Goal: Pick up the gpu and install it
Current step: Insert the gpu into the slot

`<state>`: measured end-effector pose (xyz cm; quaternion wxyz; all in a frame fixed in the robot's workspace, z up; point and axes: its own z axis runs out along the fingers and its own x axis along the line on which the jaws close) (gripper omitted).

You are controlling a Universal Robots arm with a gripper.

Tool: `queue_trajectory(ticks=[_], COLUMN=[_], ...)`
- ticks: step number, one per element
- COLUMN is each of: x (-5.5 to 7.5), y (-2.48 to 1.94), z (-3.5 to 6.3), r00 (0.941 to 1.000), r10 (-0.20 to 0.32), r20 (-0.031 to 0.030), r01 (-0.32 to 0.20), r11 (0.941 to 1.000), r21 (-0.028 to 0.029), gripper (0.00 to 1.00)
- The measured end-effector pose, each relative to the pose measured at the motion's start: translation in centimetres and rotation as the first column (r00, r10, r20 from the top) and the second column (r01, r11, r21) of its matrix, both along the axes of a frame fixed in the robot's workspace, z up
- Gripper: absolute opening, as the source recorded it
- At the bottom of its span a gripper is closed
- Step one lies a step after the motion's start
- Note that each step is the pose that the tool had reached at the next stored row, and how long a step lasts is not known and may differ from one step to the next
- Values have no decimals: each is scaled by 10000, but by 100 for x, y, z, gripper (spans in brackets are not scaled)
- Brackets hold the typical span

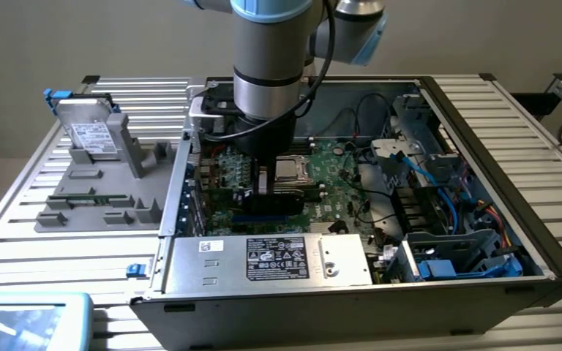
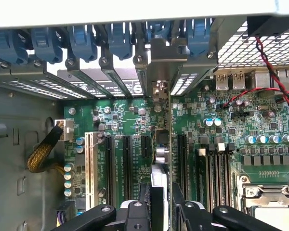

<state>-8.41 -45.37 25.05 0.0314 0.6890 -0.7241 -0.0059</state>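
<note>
The gpu [image 2: 169,120] appears edge-on in the wrist view as a thin card standing upright over the green motherboard [image 2: 120,120], among its black expansion slots. The card's metal end bracket [image 2: 164,60] lies against the rear slot openings of the case. My gripper [image 2: 161,207] is shut on the card's near end, with one black finger [image 2: 144,202] on each side of it. In the exterior view the gripper [image 1: 271,191] is deep inside the open computer case [image 1: 476,131], with the gpu [image 1: 286,201] showing dark beneath it. I cannot tell whether the card sits fully in a slot.
Blue slot latches [image 2: 82,38] line the case's rear wall. The CPU socket [image 2: 269,207] and memory slots lie beside the card. A power supply [image 1: 271,259], a blue drive cage [image 1: 447,256] and cables crowd the case. A grey fixture holding a hard drive [image 1: 96,135] stands at the exterior view's left.
</note>
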Motion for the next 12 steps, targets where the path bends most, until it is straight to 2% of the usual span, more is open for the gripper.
queue_trajectory(ticks=[12], x=[0], y=[21], z=[-12], r00=[10000], r10=[0], r20=[0], r01=[0], r11=[10000], r21=[-23], gripper=[28])
